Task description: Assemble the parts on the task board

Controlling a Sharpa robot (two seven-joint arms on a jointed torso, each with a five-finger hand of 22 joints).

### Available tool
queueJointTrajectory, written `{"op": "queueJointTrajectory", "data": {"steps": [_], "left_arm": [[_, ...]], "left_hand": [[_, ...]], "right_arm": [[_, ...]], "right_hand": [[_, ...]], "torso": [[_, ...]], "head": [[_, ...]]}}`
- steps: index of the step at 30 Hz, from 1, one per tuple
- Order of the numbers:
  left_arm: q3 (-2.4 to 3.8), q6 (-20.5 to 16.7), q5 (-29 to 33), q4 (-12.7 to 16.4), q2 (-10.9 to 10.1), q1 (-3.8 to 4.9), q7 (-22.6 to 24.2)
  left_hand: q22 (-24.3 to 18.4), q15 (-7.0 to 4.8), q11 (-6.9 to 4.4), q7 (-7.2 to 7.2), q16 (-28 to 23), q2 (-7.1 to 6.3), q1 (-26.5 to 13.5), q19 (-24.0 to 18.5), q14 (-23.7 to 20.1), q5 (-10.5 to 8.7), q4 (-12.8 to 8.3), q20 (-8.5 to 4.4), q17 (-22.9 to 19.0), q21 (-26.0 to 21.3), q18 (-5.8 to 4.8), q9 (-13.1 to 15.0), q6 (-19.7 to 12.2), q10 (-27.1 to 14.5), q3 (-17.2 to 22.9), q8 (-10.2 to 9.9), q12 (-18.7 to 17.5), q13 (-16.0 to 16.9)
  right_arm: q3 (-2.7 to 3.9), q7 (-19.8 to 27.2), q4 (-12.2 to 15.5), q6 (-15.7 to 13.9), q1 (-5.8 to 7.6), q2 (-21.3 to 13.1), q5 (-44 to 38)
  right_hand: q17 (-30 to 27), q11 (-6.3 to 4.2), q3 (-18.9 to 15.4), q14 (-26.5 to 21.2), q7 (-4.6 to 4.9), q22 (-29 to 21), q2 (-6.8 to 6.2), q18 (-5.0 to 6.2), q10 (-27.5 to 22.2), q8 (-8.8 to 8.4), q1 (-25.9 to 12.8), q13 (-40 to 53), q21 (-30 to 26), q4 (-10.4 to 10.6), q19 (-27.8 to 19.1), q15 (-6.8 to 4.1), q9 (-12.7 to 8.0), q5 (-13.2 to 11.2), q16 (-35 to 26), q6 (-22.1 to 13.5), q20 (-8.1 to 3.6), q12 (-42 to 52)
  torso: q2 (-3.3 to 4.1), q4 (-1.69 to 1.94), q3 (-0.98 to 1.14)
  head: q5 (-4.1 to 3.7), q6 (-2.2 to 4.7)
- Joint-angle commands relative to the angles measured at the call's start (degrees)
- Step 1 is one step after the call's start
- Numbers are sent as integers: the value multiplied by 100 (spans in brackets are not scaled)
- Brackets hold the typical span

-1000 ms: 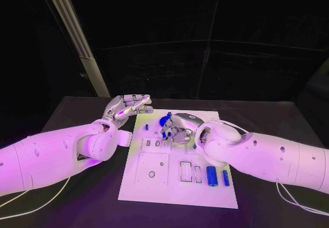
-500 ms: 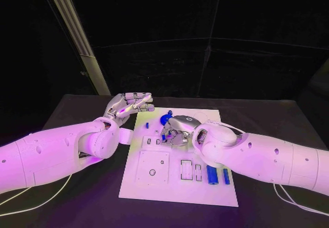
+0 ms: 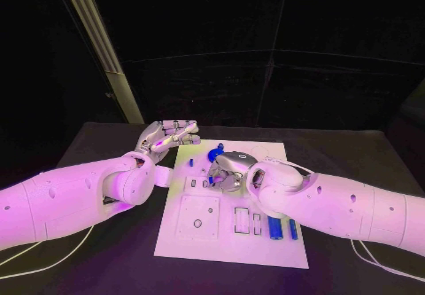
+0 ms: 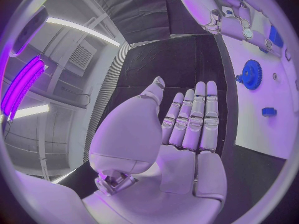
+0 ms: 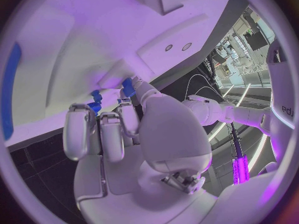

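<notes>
The white task board (image 3: 232, 243) lies in the middle of the table. My right hand (image 3: 228, 168) is above its middle, fingers curled. In the right wrist view the thumb and a finger pinch a small blue part (image 5: 127, 88) above the board (image 5: 74, 45), with another blue part (image 5: 95, 104) at the neighbouring fingertips. A blue gear (image 3: 215, 155) stands just beyond that hand and also appears in the left wrist view (image 4: 251, 74). My left hand (image 3: 168, 135) hovers off the board's far left corner, flat and open (image 4: 187, 119), holding nothing.
A short blue peg (image 3: 190, 163) stands near the board's left edge. Two blue cylinders (image 3: 274, 228) lie beside the empty slots near the front right, beside my right forearm (image 3: 336, 209). A pale post (image 3: 110, 67) rises behind the table's far left corner.
My right hand has shifted slightly toward the board's left over the middle slots and stays above the board. The left hand has barely moved.
</notes>
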Motion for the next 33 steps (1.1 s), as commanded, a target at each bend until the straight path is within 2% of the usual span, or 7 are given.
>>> {"op": "queueJointTrajectory", "data": {"steps": [1, 20, 23, 25, 33], "left_arm": [[5, 44, 10, 7, 3, 11, 22], [5, 39, 10, 3, 2, 11, 8], [5, 36, 10, 1, 1, 11, 7], [5, 36, 10, 0, 0, 11, 7], [5, 38, 10, -7, 6, 11, 6]], "left_hand": [[-6, 5, -9, 25, -35, 12, 30, -9, -24, -23, -38, 26, 7, -39, 29, 7, 21, 19, -8, -16, -12, 3], [-9, 6, -8, 25, -39, 13, 29, -12, -24, -23, -42, 27, 8, -43, 29, 7, 21, 18, -8, -18, -14, 2], [-9, 6, -8, 25, -39, 13, 29, -12, -24, -23, -42, 27, 8, -43, 29, 7, 21, 18, -8, -18, -14, 2], [-9, 6, -8, 25, -39, 13, 29, -13, -24, -23, -42, 27, 8, -43, 29, 7, 21, 18, -8, -18, -14, 2], [-11, 6, -7, 26, -42, 19, 18, -14, -24, -24, -39, 27, 8, -45, 29, 6, 20, 18, -9, -19, -16, 2]], "right_arm": [[-6, -40, -20, 134, -3, 14, -89], [-6, -249, -9, 439, -7, 10, -219], [-6, -280, 4, 464, -7, 5, -239], [-6, -295, 11, 474, -7, 2, -249], [-6, -346, 30, 434, -7, 0, -289]], "right_hand": [[1027, -28, 28, 499, -130, -11, 54, -48, -9, 30, -11, -1, -16, 3, -2, -47, -3, 29, -31, 201, -34, -31], [1002, 29, 21, 495, -56, -46, -96, -43, -120, -97, -156, -153, -39, 32, -17, -6, -55, -46, -47, 38, -9, -224], [998, 45, -2, 494, -38, -59, -176, -41, -153, -125, -188, -198, -47, 27, -23, 8, -67, -51, -50, 6, 3, -281], [991, 57, -30, 492, -25, -64, -233, -40, -171, -143, -224, -225, -51, 32, -25, 19, -76, 32, -54, -12, 14, -313], [979, 77, -114, 489, -4, -77, -332, -37, -205, -180, -328, -286, -60, 72, -29, 37, -94, 55, -62, -52, 34, -382]], "torso": [[-1, 2, 0], [-4, 1, 2], [-6, 3, 3], [-4, 3, -1], [-2, -2, 1]], "head": [[11, -16], [21, -33], [20, -35], [26, -40], [39, -62]]}}
